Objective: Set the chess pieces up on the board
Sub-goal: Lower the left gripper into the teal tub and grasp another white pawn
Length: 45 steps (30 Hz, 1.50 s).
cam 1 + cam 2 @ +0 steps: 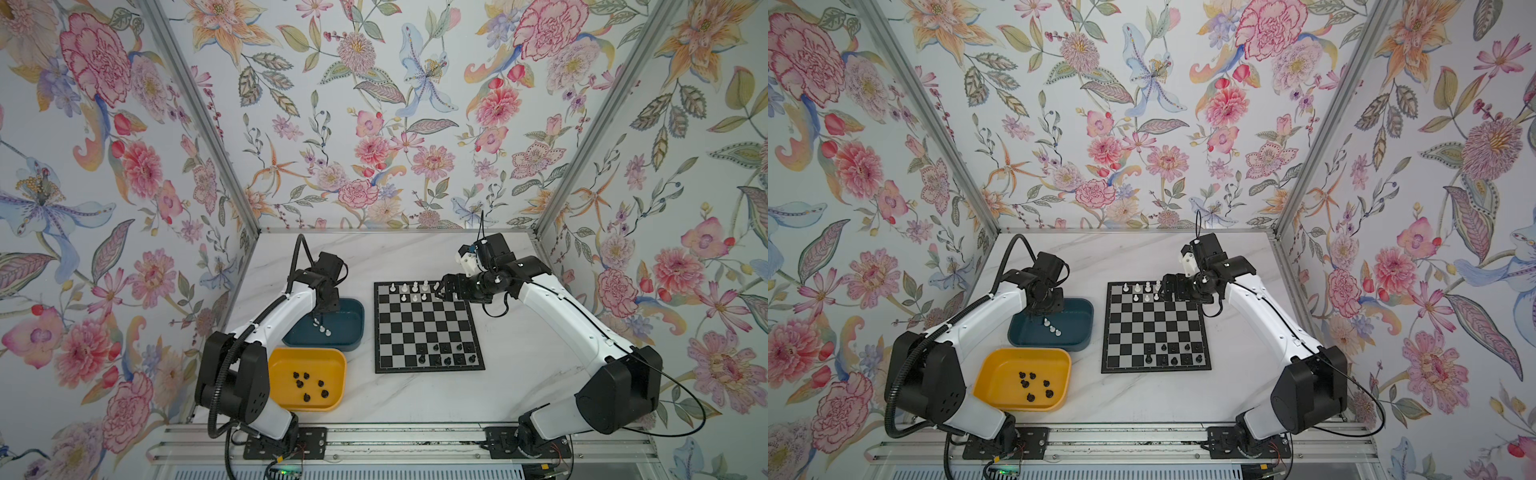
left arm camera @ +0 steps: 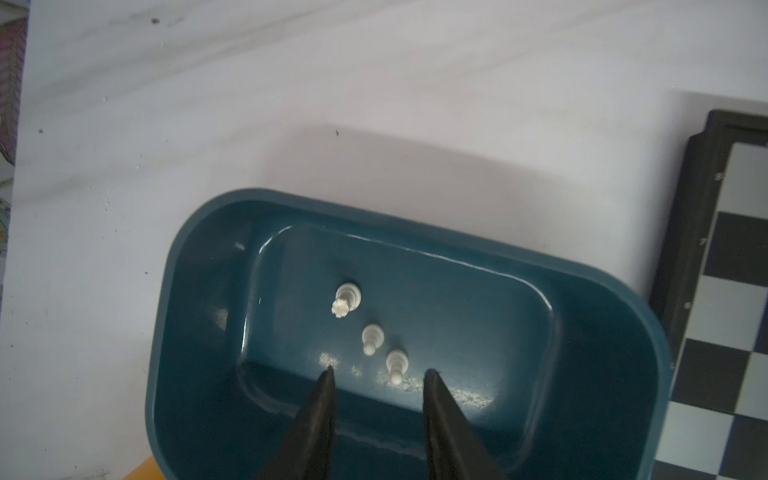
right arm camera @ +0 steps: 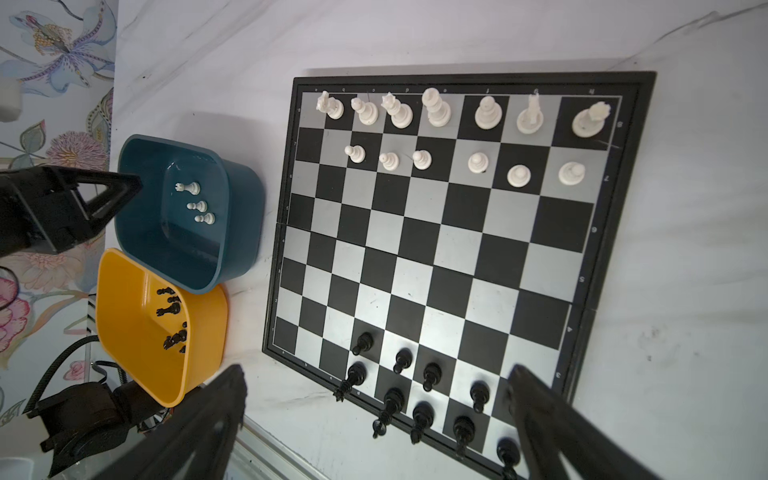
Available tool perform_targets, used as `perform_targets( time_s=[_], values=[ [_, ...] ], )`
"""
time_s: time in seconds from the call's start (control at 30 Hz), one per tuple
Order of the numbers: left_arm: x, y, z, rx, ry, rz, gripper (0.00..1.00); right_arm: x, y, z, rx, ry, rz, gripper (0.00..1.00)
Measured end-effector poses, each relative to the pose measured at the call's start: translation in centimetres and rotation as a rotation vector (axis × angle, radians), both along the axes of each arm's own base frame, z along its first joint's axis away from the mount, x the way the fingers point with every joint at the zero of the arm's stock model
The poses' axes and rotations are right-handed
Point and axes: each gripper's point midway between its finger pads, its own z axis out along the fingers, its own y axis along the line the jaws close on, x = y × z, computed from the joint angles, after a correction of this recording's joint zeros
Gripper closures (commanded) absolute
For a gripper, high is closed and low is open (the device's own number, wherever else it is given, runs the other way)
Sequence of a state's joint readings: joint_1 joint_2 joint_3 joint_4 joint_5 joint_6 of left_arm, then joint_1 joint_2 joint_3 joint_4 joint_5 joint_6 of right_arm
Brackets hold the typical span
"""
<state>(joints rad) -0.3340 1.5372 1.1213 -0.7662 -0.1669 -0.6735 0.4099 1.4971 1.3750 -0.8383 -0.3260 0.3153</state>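
The board (image 1: pixel 428 328) (image 1: pixel 1154 328) lies on the marble table. White chess pieces (image 1: pixel 409 289) (image 3: pixel 436 110) stand in its two far rows, black ones (image 1: pixel 446 353) (image 3: pixel 432 376) in its two near rows. Three more white pieces (image 2: pixel 371 340) (image 1: pixel 323 328) stand in a teal tray (image 1: pixel 357 311) (image 2: pixel 199 291). My left gripper (image 2: pixel 380 371) (image 1: pixel 319 320) points down into that tray, open and empty, one pawn (image 2: pixel 396 365) just beyond its fingertips. My right gripper (image 3: pixel 376 370) (image 1: pixel 440 291) hovers wide open over the board's far right corner, holding nothing.
A yellow tray (image 1: pixel 307 357) (image 3: pixel 124 311) holding several black pieces (image 1: pixel 309 384) touches the teal tray's near side, left of the board. Flowered walls close in the table on three sides. A metal rail (image 1: pixel 374 446) runs along the front edge.
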Motion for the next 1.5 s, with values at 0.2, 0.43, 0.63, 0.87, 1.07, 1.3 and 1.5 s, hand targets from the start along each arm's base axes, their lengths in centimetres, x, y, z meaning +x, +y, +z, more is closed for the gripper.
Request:
perform_targets(
  time_s=[0.2,0.43,0.63,0.87,1.07,1.3,1.5],
  values=[
    [-0.6,1.1,-1.9,-0.013,-0.006,0.036,0.63,-0.1,0.9,0.5,0.008,-0.017,0.024,0.01],
    [-0.5,2.7,-3.5,-0.037,-0.013,0.085,0.65,-0.3,1.2,0.5,0.009,-0.011,0.021,0.01],
    [0.4,3.0,-3.8,-0.046,-0.035,0.086,0.66,-0.4,1.3,0.5,0.001,-0.011,0.011,0.01],
    [0.5,2.8,-5.9,-0.052,0.005,0.071,0.67,-0.4,1.3,0.4,-0.003,-0.011,0.007,0.01],
    [0.4,2.9,-6.6,-0.055,0.018,0.071,0.68,-0.4,1.3,0.4,-0.005,-0.012,0.006,0.01],
    [0.6,2.7,-7.1,-0.063,0.024,0.063,0.70,-0.4,1.3,0.4,-0.006,-0.013,0.005,0.01],
    [0.6,2.8,-7.4,-0.057,0.034,0.055,0.73,-0.3,1.2,0.4,-0.008,-0.013,0.004,0.01]
  ],
)
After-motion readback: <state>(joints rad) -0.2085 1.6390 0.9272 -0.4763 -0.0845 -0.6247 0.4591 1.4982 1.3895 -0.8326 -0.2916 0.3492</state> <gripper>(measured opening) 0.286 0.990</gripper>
